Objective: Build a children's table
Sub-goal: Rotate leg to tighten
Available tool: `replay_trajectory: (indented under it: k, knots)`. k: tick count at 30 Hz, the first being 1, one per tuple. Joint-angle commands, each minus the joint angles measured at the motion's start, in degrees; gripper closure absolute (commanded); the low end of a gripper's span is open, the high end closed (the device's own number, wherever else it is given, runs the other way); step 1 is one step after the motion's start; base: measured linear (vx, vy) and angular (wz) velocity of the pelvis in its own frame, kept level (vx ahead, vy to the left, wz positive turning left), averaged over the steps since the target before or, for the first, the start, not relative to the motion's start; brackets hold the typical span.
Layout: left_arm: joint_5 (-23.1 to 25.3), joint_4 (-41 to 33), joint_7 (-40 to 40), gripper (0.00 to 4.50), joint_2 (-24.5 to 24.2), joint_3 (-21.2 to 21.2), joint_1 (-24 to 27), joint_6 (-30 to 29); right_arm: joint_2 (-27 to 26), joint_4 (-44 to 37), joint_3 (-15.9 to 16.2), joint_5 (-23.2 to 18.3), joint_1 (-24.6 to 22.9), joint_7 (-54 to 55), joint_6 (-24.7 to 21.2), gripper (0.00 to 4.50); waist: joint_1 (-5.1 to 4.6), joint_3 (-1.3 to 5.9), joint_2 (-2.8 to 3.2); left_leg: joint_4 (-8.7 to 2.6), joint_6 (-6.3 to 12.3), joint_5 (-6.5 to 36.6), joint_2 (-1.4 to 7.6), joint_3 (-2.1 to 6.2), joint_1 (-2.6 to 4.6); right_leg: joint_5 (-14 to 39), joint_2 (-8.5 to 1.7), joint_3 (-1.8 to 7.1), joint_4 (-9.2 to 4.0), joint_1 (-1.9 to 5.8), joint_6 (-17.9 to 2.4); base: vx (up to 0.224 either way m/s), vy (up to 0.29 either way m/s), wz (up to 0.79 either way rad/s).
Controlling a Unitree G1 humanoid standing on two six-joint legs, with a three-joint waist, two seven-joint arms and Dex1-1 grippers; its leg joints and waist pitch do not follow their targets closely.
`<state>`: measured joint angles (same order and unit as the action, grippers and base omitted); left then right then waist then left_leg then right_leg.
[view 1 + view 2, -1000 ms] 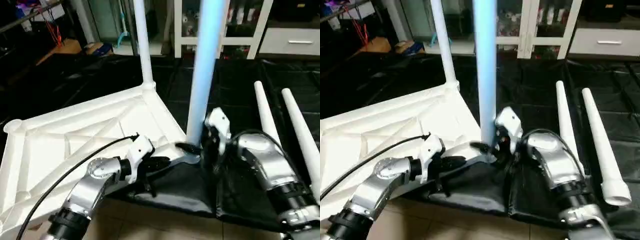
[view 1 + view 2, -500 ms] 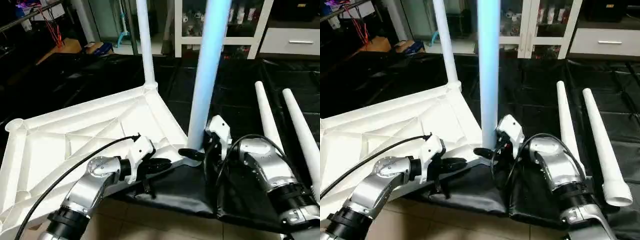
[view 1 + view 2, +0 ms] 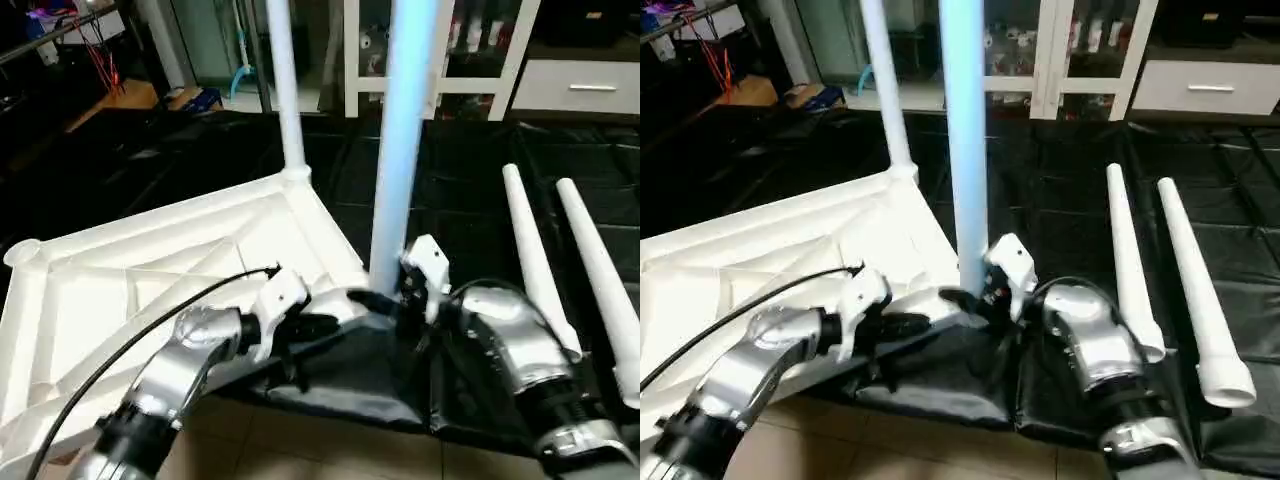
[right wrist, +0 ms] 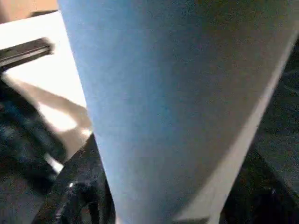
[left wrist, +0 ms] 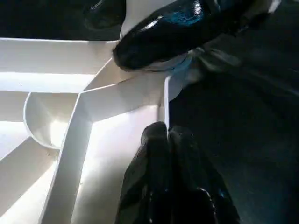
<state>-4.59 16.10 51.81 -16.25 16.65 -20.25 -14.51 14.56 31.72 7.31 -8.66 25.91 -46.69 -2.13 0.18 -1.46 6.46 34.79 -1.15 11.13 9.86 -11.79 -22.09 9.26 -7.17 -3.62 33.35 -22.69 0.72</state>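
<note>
Your tabletop (image 3: 170, 255) lies upside down on the black mat (image 3: 460, 200), with its ribbed underside facing up. Part of it goes over the mat's edge, above the tiled floor (image 3: 300, 445). Two legs already stand upright in its corner sockets. The far leg (image 3: 283, 90) stands in the far corner, and the near leg (image 3: 403, 140) stands in the corner closest to your grippers and looks bluish in the light.

Your left gripper (image 3: 320, 325) has its two black fingers pressed together. In the left wrist view the fingertips (image 5: 163, 154) meet on the thin outer wall of the tabletop, near that same corner, so they seem to pinch this wall. One dark finger of the other gripper also shows there, resting against the corner socket.

Your right gripper (image 3: 385, 300) sits at the base of the near leg, just above the socket. One finger (image 3: 958, 298) reaches around the leg on the tabletop side. In the right wrist view the leg (image 4: 163, 102) stands very close in front of the camera, between the fingers. You cannot tell from these views if the fingers press on the leg or only stand around it.

Two loose legs lie on the mat to the right, side by side. The inner loose leg (image 3: 535, 255) is nearer to the right forearm, and the outer loose leg (image 3: 595, 270) is just beside it.

Behind the mat stands a white glass-door cabinet (image 3: 470, 50).
</note>
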Motion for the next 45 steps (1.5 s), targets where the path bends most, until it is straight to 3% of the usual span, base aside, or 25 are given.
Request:
replay_trajectory:
  k: [1,2,3,5,6,8,9,13,15,16,17,18,19,24,25,27,30,32,34,36,37,39,42,43,45]
  knots:
    - [2.43,5.15,-7.22,4.50,3.53,0.44,-1.70,-2.17,-4.58,2.03,-1.87,2.54,0.81,13.33,-3.34,2.06,-0.51,2.51,-0.69,-5.33,0.29,21.28,2.49,1.65,1.37,20.86,-1.02,1.26,-4.13,1.34,-11.35,0.000,0.000,0.00]
    - [2.67,6.41,-9.97,4.50,4.95,-0.23,-2.55,-2.70,-6.11,2.51,-2.63,2.86,1.19,17.25,-4.23,2.07,-0.58,2.55,-0.47,-5.40,-0.46,22.69,2.47,1.76,1.62,22.30,-1.05,1.19,-4.23,1.30,-10.94,0.000,0.000,0.00]
    - [3.01,10.49,-20.05,4.50,8.96,-3.85,-5.49,-1.56,-8.81,4.41,-3.14,6.14,2.41,28.22,-4.07,2.10,-0.83,2.39,-0.21,-5.46,-2.07,24.61,2.34,1.88,1.91,24.64,-0.95,1.12,-4.54,0.84,-9.89,-0.056,0.000,0.02]
    - [2.94,12.85,-24.67,4.50,10.66,-5.89,-7.52,-0.71,-10.73,5.83,-3.56,7.00,3.29,32.72,-3.60,2.13,-0.78,2.52,-0.78,-5.38,-2.85,27.14,2.17,1.97,2.49,27.34,-0.96,0.94,-5.17,0.70,-8.45,-0.061,0.010,0.06]
    - [3.03,14.32,-27.01,4.50,11.26,-6.84,-8.96,0.00,-11.91,6.66,-3.61,7.62,3.97,35.25,-3.02,2.15,-0.71,2.49,-0.46,-5.31,-2.61,27.24,2.04,1.98,2.40,27.81,-1.06,1.00,-5.24,0.58,-8.08,0.000,0.000,0.00]
    - [3.02,16.39,-28.93,4.50,11.95,-7.92,-11.04,0.75,-14.12,7.58,-3.36,7.40,4.93,36.13,-1.72,2.33,-1.44,2.53,-0.42,-5.72,-1.70,27.24,1.91,2.58,1.16,28.36,-1.26,0.66,-5.28,1.41,-6.65,0.000,0.000,0.00]
    - [3.09,16.93,-28.64,4.50,12.02,-7.92,-11.60,0.67,-14.99,7.58,-3.11,6.95,5.25,35.39,-1.30,2.41,-1.75,2.53,-0.27,-5.68,-1.21,27.35,1.90,2.56,1.06,27.24,-1.22,0.69,-5.41,1.15,-6.62,0.000,0.000,0.00]
    - [2.92,16.07,-24.89,4.50,11.35,-6.86,-11.45,1.10,-16.20,6.07,-2.53,4.72,5.44,29.46,1.01,2.51,-1.85,2.64,-0.52,-5.47,0.26,26.94,1.92,2.45,1.02,26.42,-1.36,0.71,-5.42,1.11,-7.72,0.000,0.000,0.00]
    - [3.15,15.01,-21.91,4.50,10.64,-5.93,-10.43,1.60,-15.49,4.47,-2.70,4.21,5.00,26.69,3.01,2.51,-1.65,2.83,-0.59,-5.49,1.08,24.35,2.09,2.41,0.66,23.66,-1.42,0.79,-5.13,1.34,-8.58,0.000,0.000,0.00]
    - [2.95,14.78,-20.72,4.50,10.36,-5.51,-10.05,1.90,-15.12,4.00,-2.74,4.09,4.89,26.12,3.78,2.17,-1.59,2.88,-0.52,-5.46,1.23,23.88,2.16,2.35,0.62,22.63,-1.43,0.82,-4.98,1.34,-8.92,0.000,0.000,0.00]
    - [2.63,13.10,-18.10,4.50,9.17,-4.55,-8.77,1.81,-14.21,2.52,-3.35,2.31,4.56,23.38,3.46,2.17,-1.67,2.95,-0.95,-5.43,1.70,22.42,2.22,2.28,0.36,20.19,-1.36,0.87,-4.76,1.51,-9.66,0.000,0.000,0.00]
    - [2.28,11.38,-15.57,4.50,7.90,-3.65,-7.56,1.55,-13.15,1.38,-3.68,1.29,4.33,21.37,3.59,1.81,-1.49,3.10,-0.72,-5.38,2.90,20.70,2.31,2.38,0.04,17.42,-1.52,0.85,-4.25,2.07,-10.35,0.000,0.000,0.00]
    - [2.28,11.38,-15.57,4.50,7.90,-3.65,-7.56,1.55,-13.15,1.38,-3.68,1.29,4.33,21.37,3.59,1.81,-1.60,3.16,-0.65,-5.33,3.44,19.33,2.37,2.40,-0.20,15.76,-1.58,0.84,-4.03,2.26,-10.75,0.000,0.000,0.00]
    - [-0.96,3.78,-3.04,4.50,0.82,-0.68,-2.60,-0.12,-6.89,-0.35,-3.71,-0.81,4.17,11.51,3.59,1.38,-1.38,3.57,-0.39,-4.54,6.63,12.00,2.47,2.02,0.14,7.83,-1.38,0.61,-3.00,2.26,-13.79,0.046,-0.009,-0.02]
    - [-1.21,3.11,-2.02,4.50,-0.10,-0.58,-2.08,-0.77,-5.88,-0.24,-3.71,-0.72,4.16,10.09,3.81,1.32,-0.84,3.80,-0.20,-4.14,7.46,8.91,2.60,1.86,0.59,4.28,-1.18,0.62,-2.43,2.09,-14.95,0.063,0.001,0.01]
    - [-1.30,2.85,-1.60,4.50,-0.53,-0.59,-1.91,-1.20,-5.32,-0.11,-3.76,-0.57,4.22,9.42,3.98,1.18,-0.43,3.80,-0.19,-3.98,8.15,6.44,2.57,1.71,0.67,1.76,-1.04,0.66,-2.09,2.08,-15.71,0.032,0.000,0.00]
    - [-3.06,-0.34,4.11,4.50,-4.11,-1.03,-0.19,-1.89,1.31,-3.06,-2.85,-2.12,3.97,-2.26,-0.22,0.92,0.36,3.82,-0.82,-3.72,9.24,4.80,2.60,1.53,0.77,0.70,-0.98,0.67,-1.87,2.27,-16.24,0.000,0.000,0.00]
    - [-3.72,-2.17,6.02,4.50,-5.60,-0.64,0.45,-2.63,4.06,-4.13,-1.65,-2.10,3.87,-6.30,-1.95,0.84,0.81,3.82,-0.75,-3.62,9.52,4.92,2.75,1.46,0.85,1.70,-0.98,0.64,-1.79,2.21,-16.02,0.000,0.000,0.00]
    - [-4.11,-3.16,6.64,4.50,-6.21,-0.40,0.88,-3.05,6.25,-4.97,-0.30,-1.78,3.48,-9.44,-2.77,0.84,1.00,3.56,-0.85,-3.75,9.16,6.38,2.82,1.34,0.84,3.88,-0.99,0.73,-2.02,2.13,-15.79,0.000,0.000,0.00]
    - [-4.60,-4.11,7.09,4.50,-6.41,-0.03,1.38,-3.67,7.94,-5.71,0.85,-2.13,2.79,-12.64,-3.87,0.84,1.20,3.32,-0.85,-4.02,7.77,9.03,2.89,1.30,0.97,7.26,-1.04,0.90,-2.36,1.99,-15.25,0.000,0.000,0.00]
    - [-4.82,-4.93,7.65,4.50,-6.41,0.56,1.85,-4.12,8.96,-6.00,1.58,-1.98,2.16,-14.55,-4.04,0.84,1.42,3.14,-1.32,-4.31,6.08,12.00,2.96,1.23,1.10,10.46,-1.08,1.09,-2.70,1.89,-14.55,0.000,0.000,0.00]
    - [-4.70,-5.40,7.87,4.50,-6.21,1.11,2.15,-4.20,9.42,-6.10,1.97,-1.93,1.66,-15.75,-4.22,0.84,1.46,2.96,-1.26,-4.50,4.99,13.35,2.98,1.32,1.05,12.82,-1.21,1.28,-2.94,1.84,-13.88,0.000,0.000,0.00]
    - [-4.62,-5.49,7.64,4.50,-5.54,1.30,2.24,-4.36,9.68,-6.58,2.41,-2.09,1.04,-16.90,-4.71,0.84,1.29,3.05,-1.36,-4.60,3.89,13.90,2.84,1.40,1.03,13.14,-1.12,1.34,-2.96,1.87,-13.44,0.000,0.000,0.00]
    - [-4.75,-5.70,7.54,4.50,-5.44,1.47,2.30,-4.55,9.93,-7.02,2.67,-2.34,0.76,-17.32,-5.27,0.84,1.31,3.01,-1.11,-4.62,3.80,14.08,2.81,1.43,1.00,13.30,-1.14,1.34,-2.96,1.89,-13.38,0.000,0.000,0.00]
    - [-4.86,-5.96,7.59,4.50,-5.40,1.84,2.22,-4.84,10.37,-7.25,3.02,-2.46,0.51,-17.69,-5.69,1.17,1.27,3.11,-1.18,-4.55,3.63,14.22,2.79,1.41,1.08,12.99,-1.13,1.34,-3.03,1.92,-13.39,0.000,0.000,0.00]
